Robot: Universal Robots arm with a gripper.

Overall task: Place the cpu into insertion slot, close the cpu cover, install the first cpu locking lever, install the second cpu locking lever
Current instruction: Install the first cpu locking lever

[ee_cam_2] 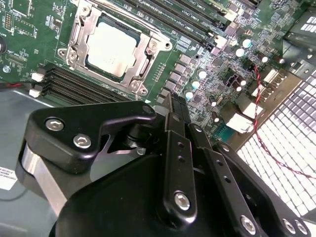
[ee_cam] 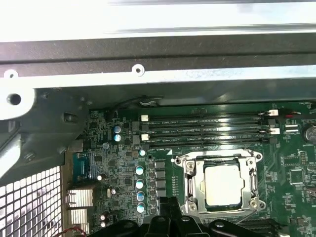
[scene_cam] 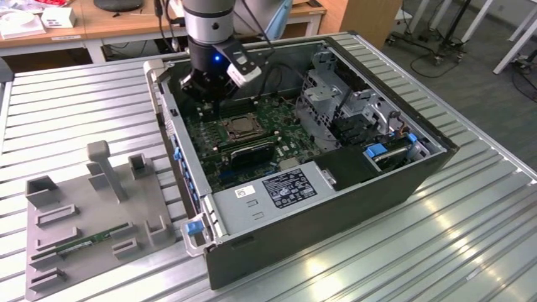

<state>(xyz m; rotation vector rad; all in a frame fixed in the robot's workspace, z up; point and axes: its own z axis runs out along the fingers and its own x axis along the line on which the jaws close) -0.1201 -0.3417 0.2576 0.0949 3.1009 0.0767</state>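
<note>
CPU seated in socket, end effector empty beside it.
The cpu [ee_cam: 224, 183] lies flat inside the insertion slot [ee_cam: 183, 163] on the green board. The cpu cover [ee_cam: 194, 185] is down flat around it, with the chip's metal top showing through the cut-out in both wrist views. The end effector [ee_cam_2: 176, 102] hangs over the board just beside the slot, touching neither slot nor cover. Its fingers are pressed together with nothing gripped. In the exterior view, the black heatsink block [scene_cam: 251, 154] sits on the slot's far side from the end effector.
</note>
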